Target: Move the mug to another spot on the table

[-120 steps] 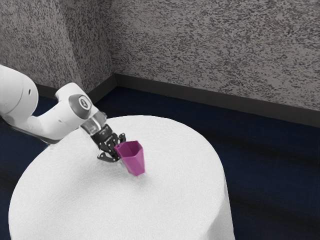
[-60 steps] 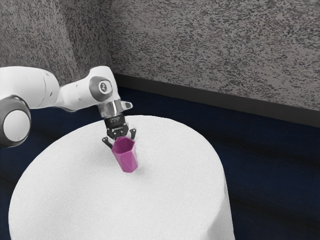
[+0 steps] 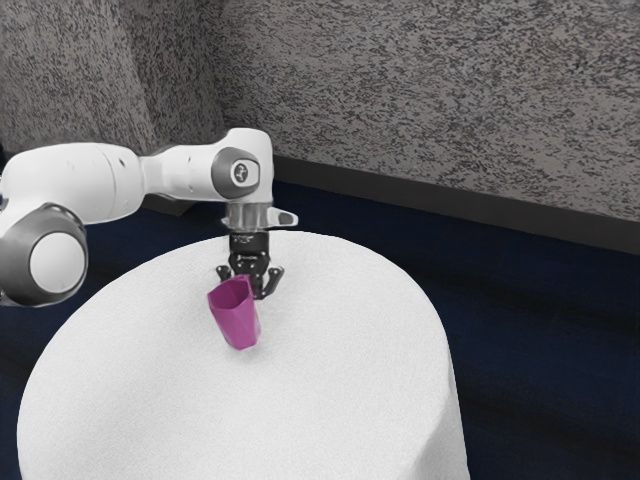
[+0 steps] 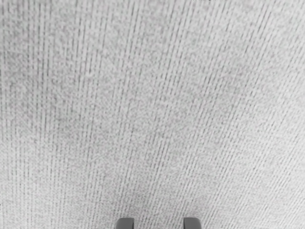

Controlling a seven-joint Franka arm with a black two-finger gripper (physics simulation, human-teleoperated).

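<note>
Mug (image 3: 235, 314) tilted on table (image 3: 340, 400), arm (image 3: 150, 180) arched over (hand pointing down), jaws spread apart beside its rim

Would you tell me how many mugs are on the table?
1: the purple mug, near the middle of the white table; none seems hidden.

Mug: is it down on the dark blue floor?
No, the purple mug is up over the white round table, close by the pincer.
</note>
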